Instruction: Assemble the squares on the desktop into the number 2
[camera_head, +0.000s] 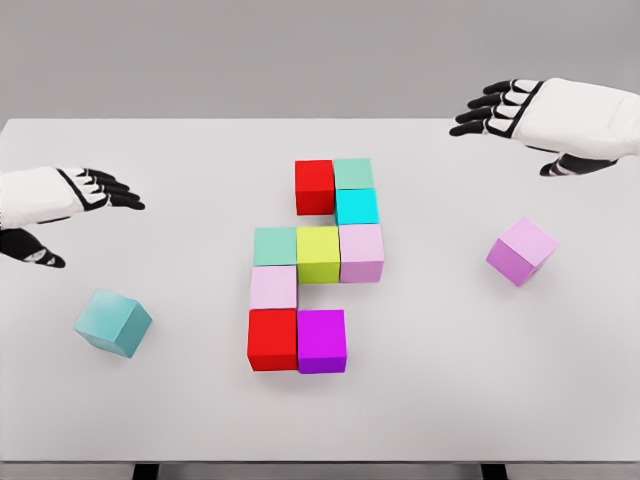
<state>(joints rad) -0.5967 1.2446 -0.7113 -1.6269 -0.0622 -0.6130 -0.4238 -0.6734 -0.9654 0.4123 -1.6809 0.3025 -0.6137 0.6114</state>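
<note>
right hand open at table far edge, teal cube apart

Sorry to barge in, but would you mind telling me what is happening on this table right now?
A humanoid robot is arranging coloured cubes into a figure 2 on a white table. Nine cubes already sit together in the middle, from the red cube at top to the magenta cube at bottom. A teal cube and a lilac cube lie apart. The left hand and right hand hover open, holding nothing.
</note>
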